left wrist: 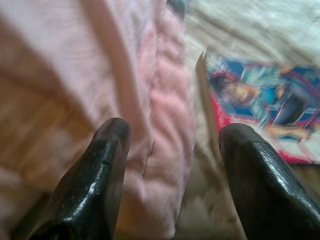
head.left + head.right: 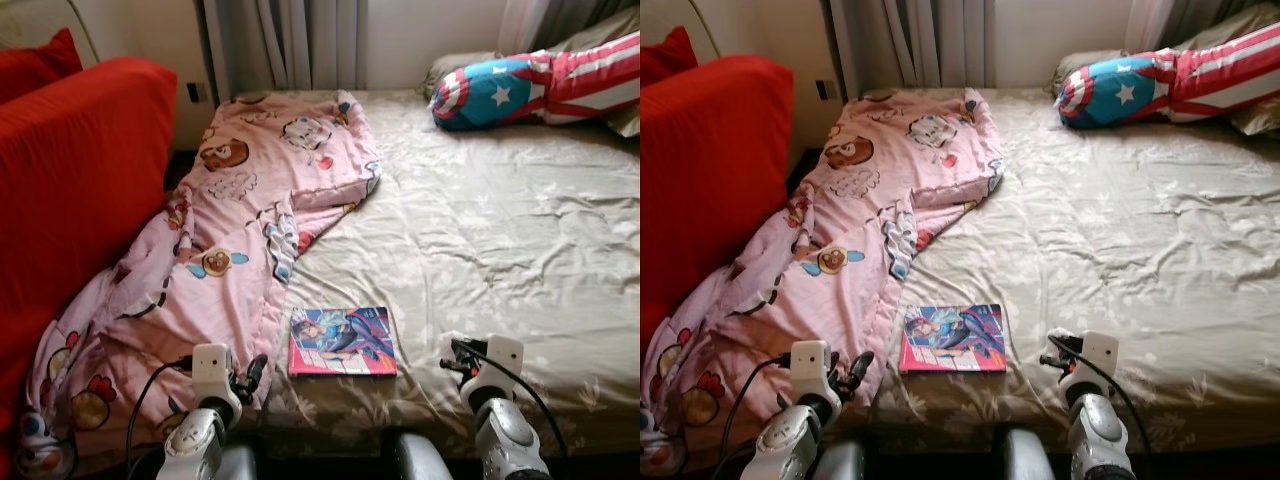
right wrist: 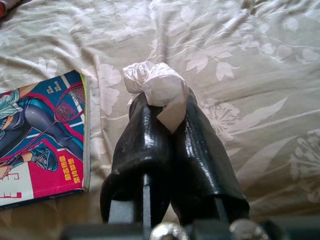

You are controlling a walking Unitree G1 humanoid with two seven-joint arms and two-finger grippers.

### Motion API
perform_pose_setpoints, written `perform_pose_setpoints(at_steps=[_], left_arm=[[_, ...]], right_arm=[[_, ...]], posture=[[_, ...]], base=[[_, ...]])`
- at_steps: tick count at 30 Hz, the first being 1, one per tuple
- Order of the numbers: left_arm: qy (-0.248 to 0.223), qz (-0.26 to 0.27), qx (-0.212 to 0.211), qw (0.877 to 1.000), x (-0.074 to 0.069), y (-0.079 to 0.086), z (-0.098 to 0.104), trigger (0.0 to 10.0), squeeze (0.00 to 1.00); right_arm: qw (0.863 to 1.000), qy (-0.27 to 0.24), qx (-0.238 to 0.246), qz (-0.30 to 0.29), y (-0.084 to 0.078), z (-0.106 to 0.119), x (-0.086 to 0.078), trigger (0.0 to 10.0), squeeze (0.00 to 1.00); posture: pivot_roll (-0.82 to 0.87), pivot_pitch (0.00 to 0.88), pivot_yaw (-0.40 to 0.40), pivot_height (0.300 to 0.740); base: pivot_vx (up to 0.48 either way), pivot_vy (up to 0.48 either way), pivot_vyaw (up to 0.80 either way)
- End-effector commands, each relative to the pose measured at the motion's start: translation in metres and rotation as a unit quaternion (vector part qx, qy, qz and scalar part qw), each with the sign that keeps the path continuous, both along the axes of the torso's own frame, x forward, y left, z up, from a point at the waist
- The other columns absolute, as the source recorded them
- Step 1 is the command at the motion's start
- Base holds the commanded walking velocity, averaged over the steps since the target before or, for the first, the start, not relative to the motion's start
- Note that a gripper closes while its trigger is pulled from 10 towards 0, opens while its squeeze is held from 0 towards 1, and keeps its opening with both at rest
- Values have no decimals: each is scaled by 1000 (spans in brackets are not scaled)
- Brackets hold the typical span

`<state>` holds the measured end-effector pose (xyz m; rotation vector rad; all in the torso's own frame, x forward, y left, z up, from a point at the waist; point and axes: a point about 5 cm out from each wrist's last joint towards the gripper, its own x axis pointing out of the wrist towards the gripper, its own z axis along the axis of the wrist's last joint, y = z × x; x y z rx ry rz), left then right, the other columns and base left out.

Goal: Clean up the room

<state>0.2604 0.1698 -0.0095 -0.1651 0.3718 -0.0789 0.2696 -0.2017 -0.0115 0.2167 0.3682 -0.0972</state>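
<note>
A crumpled white tissue (image 3: 157, 87) is pinched at the tips of my right gripper (image 3: 165, 102), which is shut on it just above the beige bed sheet (image 2: 500, 230), near the bed's front edge. A colourful comic book (image 2: 342, 342) lies flat on the sheet between my two arms, to the left of the right gripper (image 2: 452, 352). My left gripper (image 1: 172, 132) is open with nothing between its fingers. It hovers over the edge of the pink cartoon blanket (image 2: 240, 230), just left of the book (image 1: 265, 110).
The pink blanket trails from the bed's far left down over its front-left corner. A red sofa (image 2: 70, 190) stands close on the left. A star-and-stripes pillow (image 2: 520, 88) lies at the head of the bed, with curtains (image 2: 290, 40) behind.
</note>
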Motion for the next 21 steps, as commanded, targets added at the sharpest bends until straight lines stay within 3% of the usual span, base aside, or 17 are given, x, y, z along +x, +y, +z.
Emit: perform_pose_setpoints(at_steps=[1, 4, 9, 21], left_arm=[[21, 0, 10, 1000, -6, 2, -9, 10000, 0], [43, 4, 15, 999, -12, 2, -18, 10000, 0], [105, 18, 24, 994, -36, 11, -40, 10000, 0], [176, 35, 24, 984, -60, 15, -59, 10000, 0]], right_arm=[[1000, 21, -3, -5, 1, -9, -9, 10000, 0], [999, 50, -17, 7, 4, -17, -17, 10000, 0], [990, 142, -18, 2, 6, -46, -51, 10000, 0], [978, 205, -32, 14, 4, -63, -78, 10000, 0]], posture=[[-56, 0, -3, 599], [-53, 0, -4, 614], [-52, 0, 2, 639], [-61, 0, -16, 684]], base=[[0, 0, 0], [0, 0, 0], [0, 0, 0], [0, 0, 0]])
